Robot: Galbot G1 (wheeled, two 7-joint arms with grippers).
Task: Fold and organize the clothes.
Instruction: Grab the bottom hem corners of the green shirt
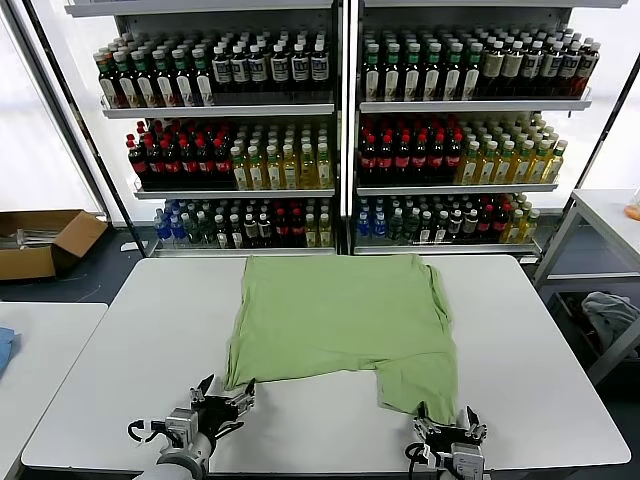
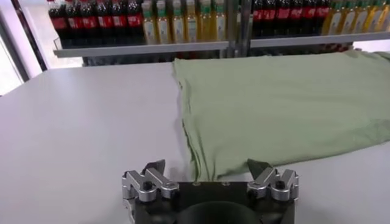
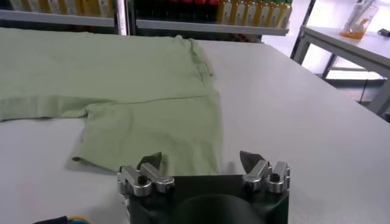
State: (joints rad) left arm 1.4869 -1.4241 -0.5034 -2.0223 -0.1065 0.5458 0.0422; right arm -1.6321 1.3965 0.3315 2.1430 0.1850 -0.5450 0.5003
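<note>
The clothes are one light green shirt (image 1: 335,320) lying flat on the white table (image 1: 130,340), with a flap hanging toward the near right. My left gripper (image 1: 228,395) is at the shirt's near left corner, open, with that corner's edge (image 2: 201,158) between its spread fingers. My right gripper (image 1: 446,415) is at the near right flap, open, and the flap's hem (image 3: 183,158) lies just ahead of its fingers. Neither gripper holds the cloth. In the wrist views the left gripper (image 2: 206,167) and right gripper (image 3: 201,159) both show wide jaws low over the tabletop.
Shelves of bottles (image 1: 340,130) stand behind the table. A cardboard box (image 1: 45,240) sits on the floor at the left, beside a second table with a small blue cloth (image 1: 3,350). A side table (image 1: 610,210) at the right has a grey-blue bundle (image 1: 610,315) below it.
</note>
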